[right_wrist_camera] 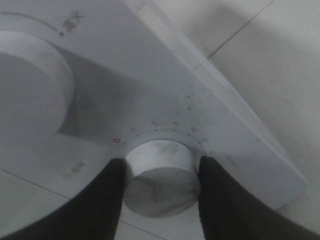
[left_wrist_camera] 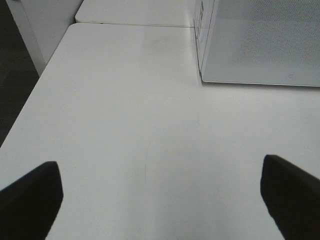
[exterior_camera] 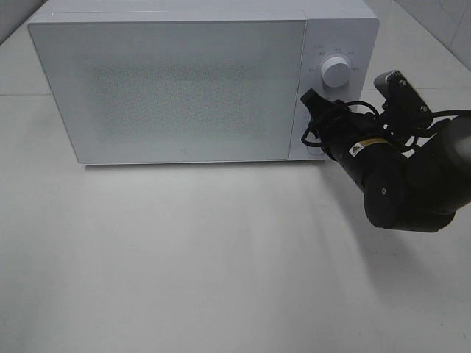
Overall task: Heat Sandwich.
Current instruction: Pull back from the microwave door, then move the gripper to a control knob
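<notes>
The microwave (exterior_camera: 199, 81) stands on the white surface (exterior_camera: 184, 257) with its door (exterior_camera: 169, 88) closed. The sandwich shows in no view; it is probably behind that speckled door, though the panel is too cloudy to be sure.

The right claw (right_wrist_camera: 161, 170) sits at the control panel, its two dark fingers (right_wrist_camera: 107, 200) pressed against opposite sides of the lower dial (right_wrist_camera: 161, 177), so it holds the dial at a half-closed width. The upper dial (exterior_camera: 336, 71) stands free just above it. A ring of tick marks runs round the lower dial, with an orange mark at one end.

The left claw (left_wrist_camera: 160, 195) hangs over bare surface with its fingers spread wide and nothing between them. It is well apart from the panel and sees only the microwave's near corner.

What matters for the coming move is that the lower dial's axis points straight out of the panel and in line with the right claw; a roll of the right wrist about that axis should set the time. The right arm is plainly the nearer one. The main risk, as I judge it, is the fingers slipping on the smooth rim.
</notes>
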Motion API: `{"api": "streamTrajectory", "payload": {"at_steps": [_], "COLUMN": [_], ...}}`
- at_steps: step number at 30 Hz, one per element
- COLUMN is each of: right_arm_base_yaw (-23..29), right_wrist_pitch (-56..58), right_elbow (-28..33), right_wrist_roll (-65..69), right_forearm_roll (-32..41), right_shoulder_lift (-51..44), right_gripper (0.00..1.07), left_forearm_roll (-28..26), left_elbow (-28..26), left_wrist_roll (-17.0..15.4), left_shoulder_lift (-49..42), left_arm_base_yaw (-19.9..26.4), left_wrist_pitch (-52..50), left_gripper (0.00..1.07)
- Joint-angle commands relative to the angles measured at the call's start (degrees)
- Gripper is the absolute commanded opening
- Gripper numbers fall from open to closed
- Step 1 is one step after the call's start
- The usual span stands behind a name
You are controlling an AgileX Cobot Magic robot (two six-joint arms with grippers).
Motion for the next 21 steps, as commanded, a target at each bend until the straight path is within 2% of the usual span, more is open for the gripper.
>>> {"api": "streamTrajectory", "payload": {"at_steps": [1, 9, 21], "right_arm_base_yaw": [-0.06, -0.06, -0.06], "right_wrist_pitch": [-8.37, -8.54, -9.68], "right_elbow": [-0.86, -0.86, -0.63], "right_wrist_roll": [8.59, 20.51, 42.00], "right_forearm_roll": [-1.32, 1.38, 1.72], "right_shoulder_lift": [-1.03, -1.03, -1.03], "right_gripper": [0.16, 0.16, 0.16], "left_forearm_roll": [-0.52, -0.52, -0.52], "left_elbow": [0.17, 0.17, 0.17], "left_wrist_roll": [0.00, 0.00, 0.00], "left_shoulder_lift": [-1.60, -1.60, -1.60], "left_arm_base_yaw": [0.17, 0.17, 0.17], "left_wrist_pitch": [-0.46, -0.46, -0.46], "left_gripper": [1.01, 1.01, 1.01]}}
